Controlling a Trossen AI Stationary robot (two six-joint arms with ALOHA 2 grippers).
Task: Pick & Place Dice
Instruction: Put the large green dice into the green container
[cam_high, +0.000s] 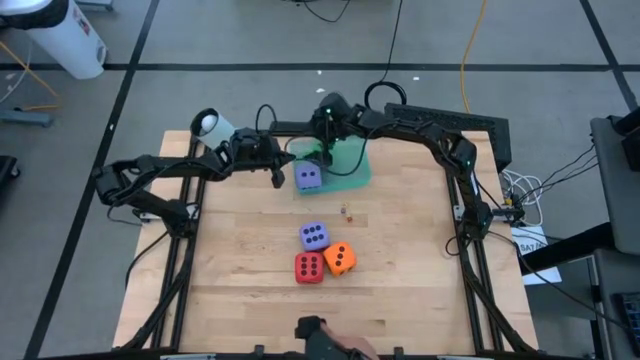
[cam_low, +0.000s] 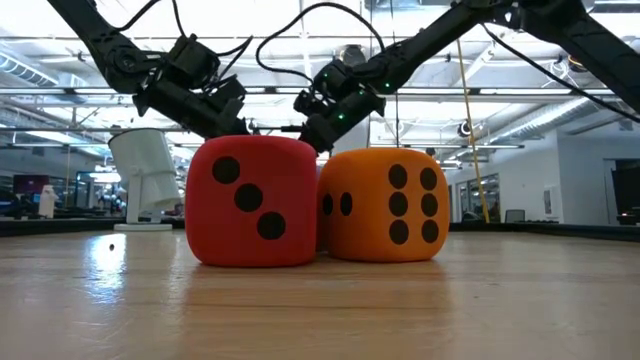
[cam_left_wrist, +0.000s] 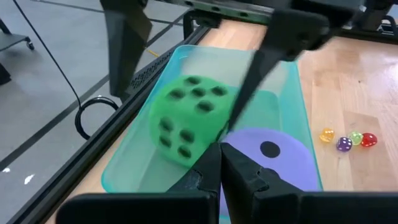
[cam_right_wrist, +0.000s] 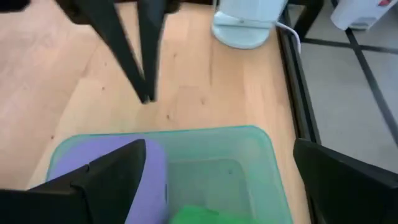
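Here, no legible writing — right fingers (cam_right_wrist: 217, 180) spread over tray (cam_right_wrist: 261, 140); left fingers (cam_left_wrist: 222, 171) together.

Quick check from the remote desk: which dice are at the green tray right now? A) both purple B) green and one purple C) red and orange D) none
B: the left wrist view shows the green die inside the tray with a purple die beside it; the red die and orange die sit mid-table.

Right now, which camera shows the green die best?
The left wrist view: the green die sits large in the green tray, pips showing. The right wrist view catches only its top edge. In the high view the right gripper hides it; in the low view the red die blocks it.
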